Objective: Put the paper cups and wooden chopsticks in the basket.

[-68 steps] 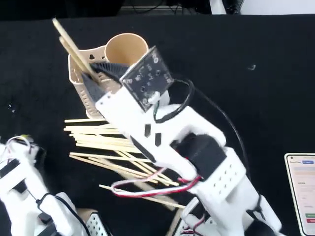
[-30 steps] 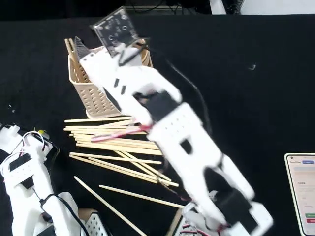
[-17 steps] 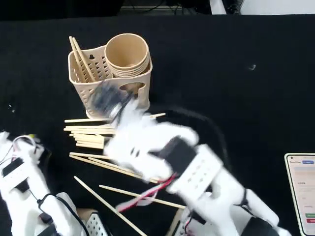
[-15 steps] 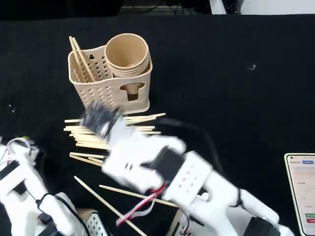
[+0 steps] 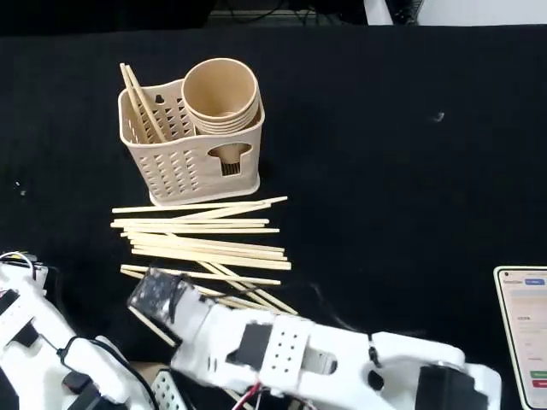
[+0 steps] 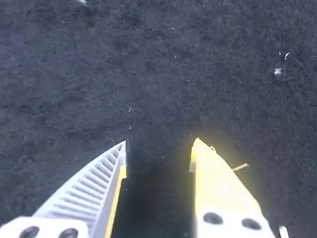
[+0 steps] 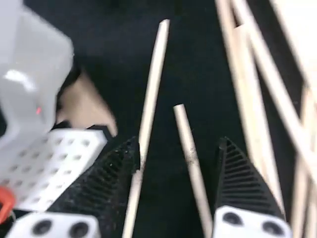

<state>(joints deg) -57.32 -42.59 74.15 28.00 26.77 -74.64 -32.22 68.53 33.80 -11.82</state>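
Black cloth is lying under the left gripper, its jaws gaping on nothing. Farther right, the basket is holding stacked paper cups and upright chopsticks. In front, loose chopsticks are lying flat. The right gripper is hovering there, jaws apart around one.

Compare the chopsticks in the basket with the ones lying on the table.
The basket chopsticks stand leaning in the basket; the loose chopsticks lie flat on the table. The basket chopsticks are few; the loose chopsticks are many, some crossing. Both are plain pale wooden sticks.
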